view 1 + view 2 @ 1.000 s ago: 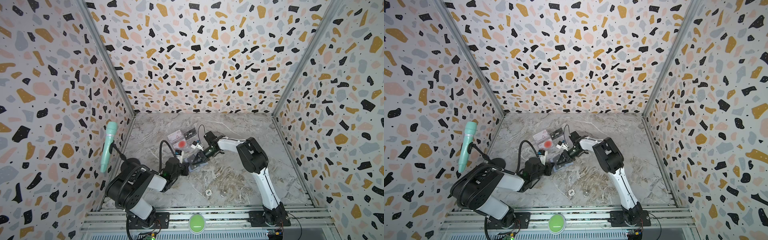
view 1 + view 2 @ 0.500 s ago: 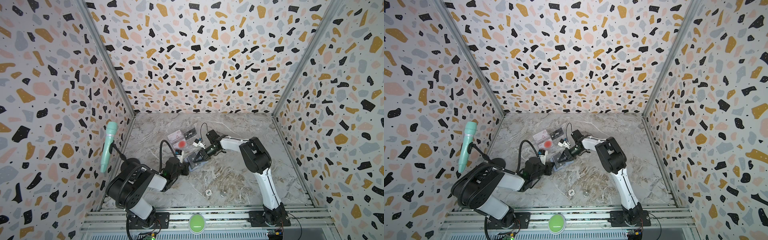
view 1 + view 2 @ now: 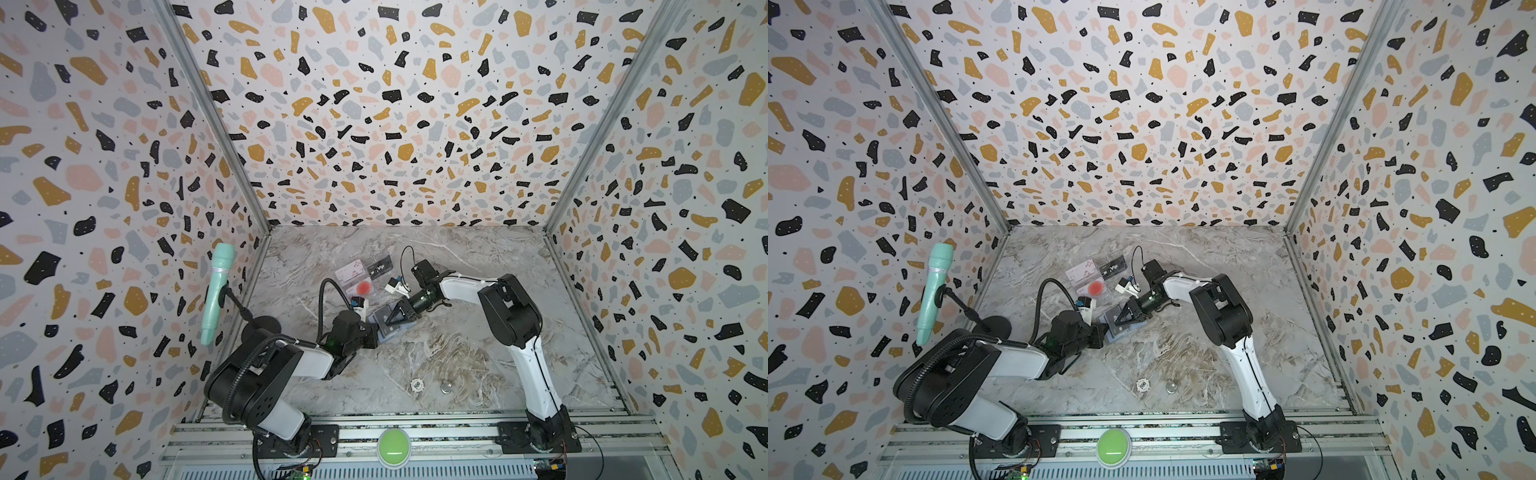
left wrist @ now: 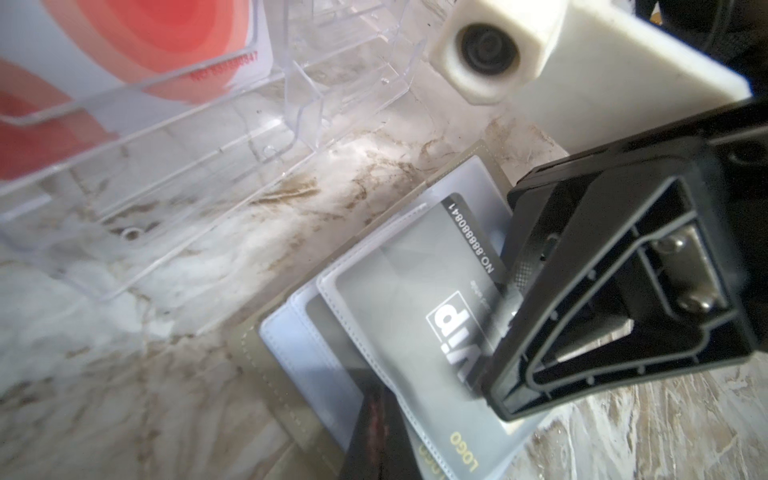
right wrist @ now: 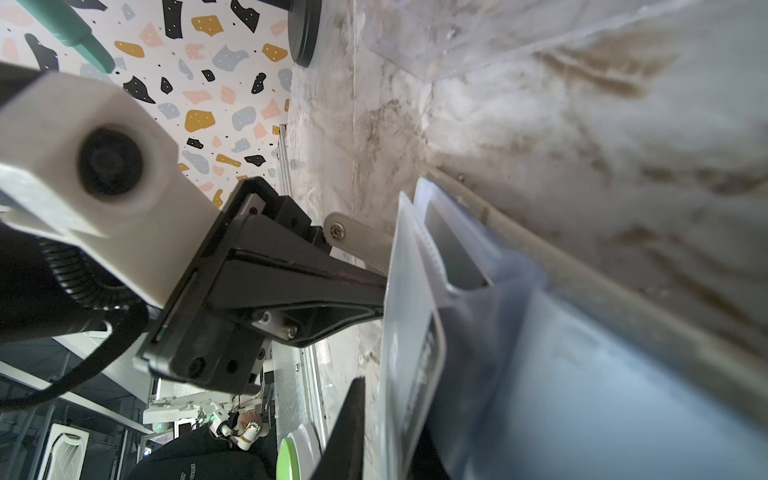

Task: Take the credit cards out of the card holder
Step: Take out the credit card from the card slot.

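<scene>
Both sets of jaws meet at the card holder [image 4: 286, 345], open on the table [image 3: 457, 353]: the left jaws clamp its near-left edge, and the right jaws, narrow, straddle the black VIP card [image 4: 419, 282] by its long edge from the far right. Whether they grip it I cannot tell; the pull should run far-rightward, away from the clamp.

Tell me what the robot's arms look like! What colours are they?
The left arm and right arm are both smooth white tubes with chunky black joints. A ribbed black cable loops over the left one; a thin black wire curls above the right. The left end effector and right end effector are black with ribbed triangular fingers, each with a white camera block beside it.
</scene>
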